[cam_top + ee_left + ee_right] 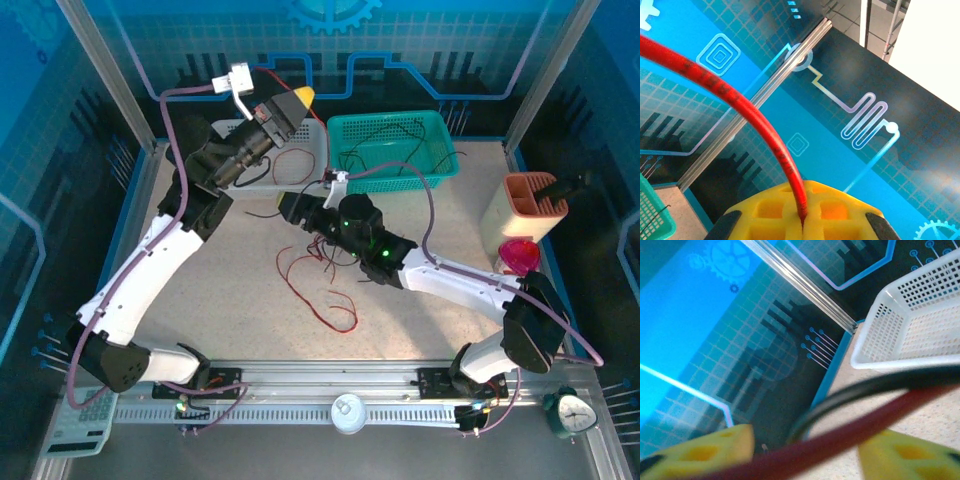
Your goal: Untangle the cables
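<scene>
Glossy red cable (765, 135), matt white plastic basket (876, 335).

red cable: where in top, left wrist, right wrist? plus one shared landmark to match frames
Top: red cable leaves the raised left tool, far left-centre.
Left wrist: arcs from top left into the shut tool, bottom centre.
Right wrist: red cable crosses low through the open right tool, under a black cable; same strand unclear.
Landmark: blue circuit-print wall.

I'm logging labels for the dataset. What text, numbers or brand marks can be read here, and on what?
Nothing is legible.
red cable: dark print along the sheath, too blurred to read.
calculator: key markings too small.
clock: dial markings too small.
</scene>
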Robot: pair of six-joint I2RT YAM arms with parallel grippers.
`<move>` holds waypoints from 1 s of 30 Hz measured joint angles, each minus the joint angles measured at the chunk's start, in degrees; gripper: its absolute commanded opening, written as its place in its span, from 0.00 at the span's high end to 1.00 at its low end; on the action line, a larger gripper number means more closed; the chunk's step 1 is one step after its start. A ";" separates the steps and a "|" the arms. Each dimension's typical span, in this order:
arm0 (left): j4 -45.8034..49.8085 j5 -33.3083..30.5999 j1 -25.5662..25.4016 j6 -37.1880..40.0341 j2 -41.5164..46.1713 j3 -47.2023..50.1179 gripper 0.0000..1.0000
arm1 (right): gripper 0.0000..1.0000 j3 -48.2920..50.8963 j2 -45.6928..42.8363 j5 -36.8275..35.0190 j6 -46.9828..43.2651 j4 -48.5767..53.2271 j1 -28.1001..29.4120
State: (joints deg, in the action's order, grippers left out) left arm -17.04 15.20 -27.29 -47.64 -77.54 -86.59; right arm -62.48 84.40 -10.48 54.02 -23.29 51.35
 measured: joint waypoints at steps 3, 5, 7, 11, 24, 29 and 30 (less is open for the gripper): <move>-0.07 -0.44 -0.02 0.00 0.04 0.42 1.00 | 0.86 -0.17 0.00 -0.50 -0.04 -0.87 -0.02; -0.04 -0.74 -0.07 0.02 0.04 0.50 1.00 | 0.99 -0.17 0.00 -0.70 0.07 -0.83 -0.02; 0.00 -1.16 -0.11 0.50 0.04 0.48 1.00 | 1.00 -0.17 -0.07 -0.79 0.24 -0.39 -0.02; 1.70 -2.38 0.26 3.65 -0.33 -1.75 1.00 | 1.00 0.98 -1.64 -0.61 -0.50 1.88 -0.46; 6.45 -5.44 11.19 12.74 -4.50 -17.73 1.00 | 1.00 11.32 -19.65 0.00 -5.25 20.17 -11.02; 7.91 -6.01 14.91 14.23 -7.67 -20.24 1.00 | 1.00 10.43 -25.09 2.27 -8.35 25.55 -15.39; 8.13 -6.05 15.50 14.60 -8.33 -20.65 1.00 | 1.00 9.38 -25.24 2.86 -9.20 26.62 -15.89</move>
State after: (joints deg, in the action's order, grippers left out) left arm -8.91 9.15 -11.79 -33.04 -85.86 -107.24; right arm -53.10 59.16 -7.62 44.82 3.33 35.46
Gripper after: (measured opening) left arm 0.053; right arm 0.073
